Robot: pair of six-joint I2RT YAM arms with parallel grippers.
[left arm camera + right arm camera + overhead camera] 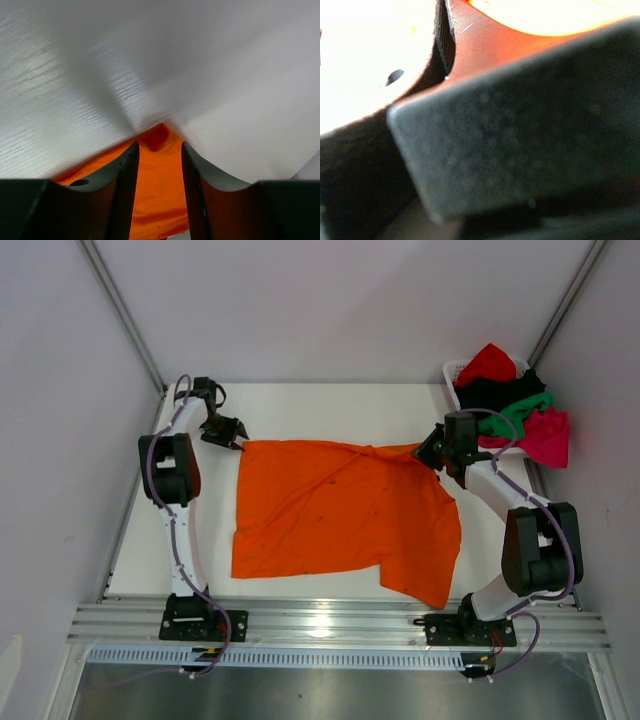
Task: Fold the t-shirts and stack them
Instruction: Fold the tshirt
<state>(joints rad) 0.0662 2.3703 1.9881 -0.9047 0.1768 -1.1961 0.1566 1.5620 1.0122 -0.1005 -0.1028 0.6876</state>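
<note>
Orange shirt (pixel 340 515) lies spread on the table (pixel 300 405) from above. The right gripper (pixel 427 452) looks clamped on its far right corner, and the left gripper (pixel 232 432) sits at the far left one. Left wrist: fingers (pixel 120 195) half apart, shirt between them, not pinched. Right wrist: just blur and orange glow. Limp, light stuff, so grab corners, not middles.

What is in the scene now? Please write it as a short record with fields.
orange shirt: spread out on the table
left gripper: open, at the far left corner of the cloth
right gripper: shut on the far right corner of the cloth
basket: far right, holds red shirt, black shirt, green shirt, pink shirt
</note>
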